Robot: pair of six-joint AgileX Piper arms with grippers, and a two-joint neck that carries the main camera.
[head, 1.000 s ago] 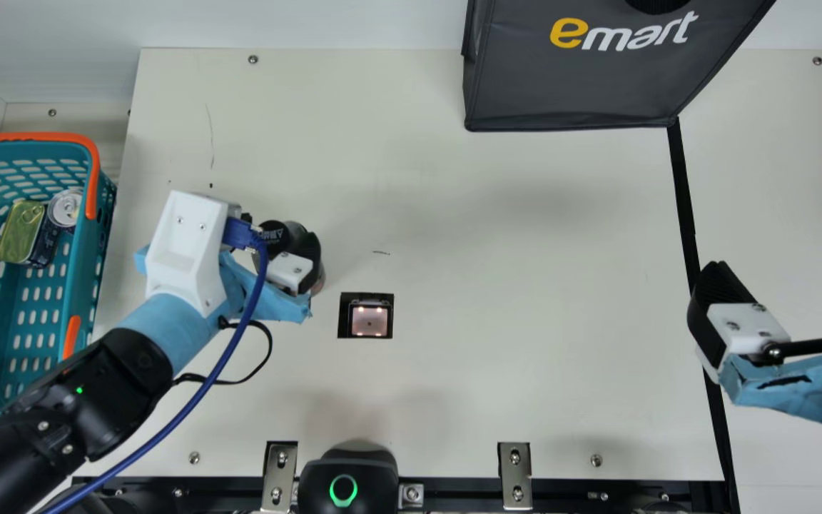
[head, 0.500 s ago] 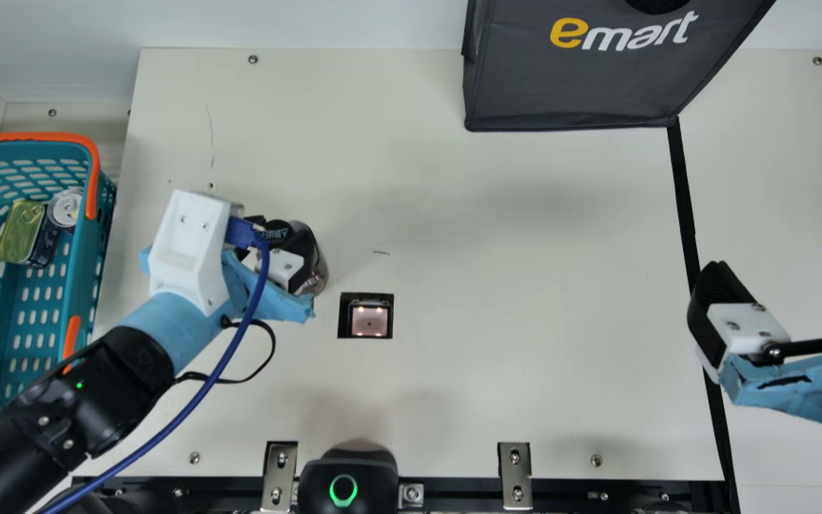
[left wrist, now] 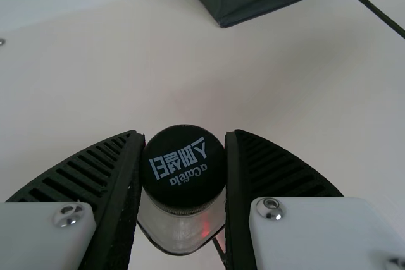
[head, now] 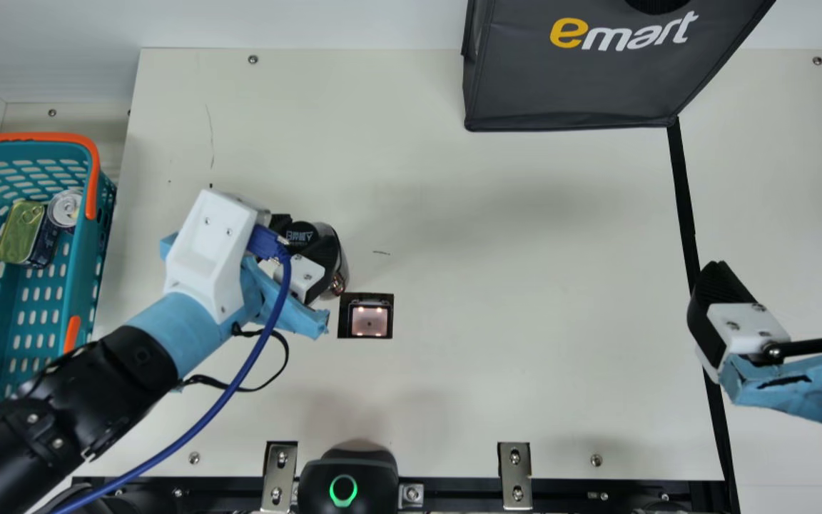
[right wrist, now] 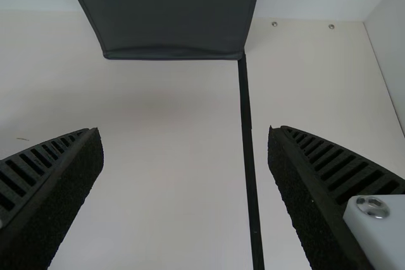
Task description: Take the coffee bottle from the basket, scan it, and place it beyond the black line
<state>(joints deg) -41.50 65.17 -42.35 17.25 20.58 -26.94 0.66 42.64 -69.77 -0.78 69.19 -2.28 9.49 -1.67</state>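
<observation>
My left gripper [head: 304, 246] is at the left of the table in the main view, shut on the black-capped coffee bottle [head: 340, 268], up and left of the scanner window [head: 369, 319]. In the left wrist view the gripper [left wrist: 183, 175] has one finger on either side of the bottle's cap [left wrist: 183, 167], and a red glint shows on the clear body. My right gripper [head: 785, 282] stands open over the black line [head: 683, 207]; in the right wrist view, the gripper [right wrist: 186, 137] has nothing between its fingers and the black line [right wrist: 248, 143] runs below.
A teal basket [head: 86, 264] with orange handles stands at the left, holding a few cans [head: 20, 232]. The dark shopping bag [head: 575, 86] is at the table's back, beside the line's far end. A black device with a green ring [head: 343, 489] sits at the front edge.
My left gripper has moved right with the bottle, closer to the scanner window, mostly in the last half second. The right arm has stayed still.
</observation>
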